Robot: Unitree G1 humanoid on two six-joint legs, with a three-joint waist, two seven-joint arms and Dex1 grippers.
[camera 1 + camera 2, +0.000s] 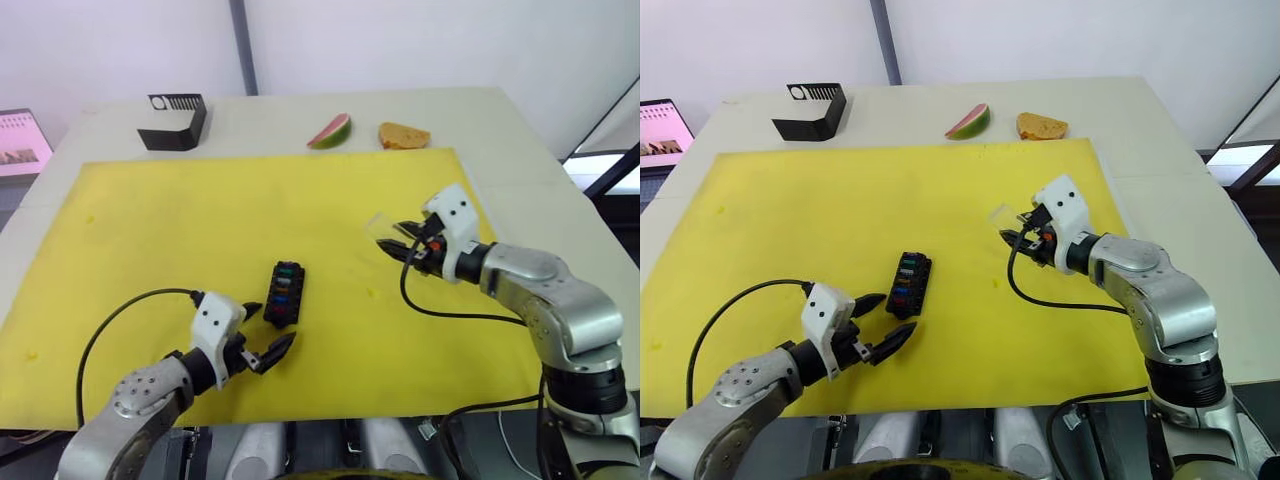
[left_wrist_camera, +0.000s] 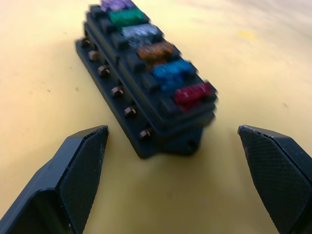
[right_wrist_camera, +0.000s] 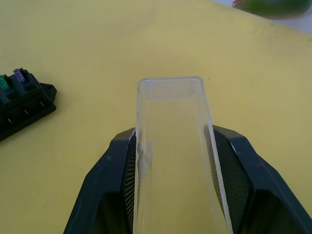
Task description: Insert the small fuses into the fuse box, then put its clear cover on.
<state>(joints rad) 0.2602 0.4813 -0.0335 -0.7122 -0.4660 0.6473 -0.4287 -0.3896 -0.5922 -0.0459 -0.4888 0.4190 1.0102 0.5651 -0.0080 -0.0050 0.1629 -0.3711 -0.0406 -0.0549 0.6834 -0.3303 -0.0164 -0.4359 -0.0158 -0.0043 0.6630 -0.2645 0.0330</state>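
The black fuse box (image 1: 284,294) lies on the yellow mat (image 1: 150,240), with the small fuses (image 2: 156,53) seated along its top in purple, green, grey, brown, blue and red. My left gripper (image 1: 262,337) is open just in front of the box's near end, its fingertips (image 2: 83,161) spread to either side of it without touching. Off to the right of the box, above the mat, my right gripper (image 1: 392,248) is shut on the clear cover (image 3: 175,146), which sticks out past its fingers (image 3: 114,180) toward the box.
A larger black bracket (image 1: 176,121) with white stripes stands at the table's back left. A watermelon slice (image 1: 331,130) and a piece of bread (image 1: 403,135) lie at the back centre. A tablet screen (image 1: 20,142) sits beyond the left edge.
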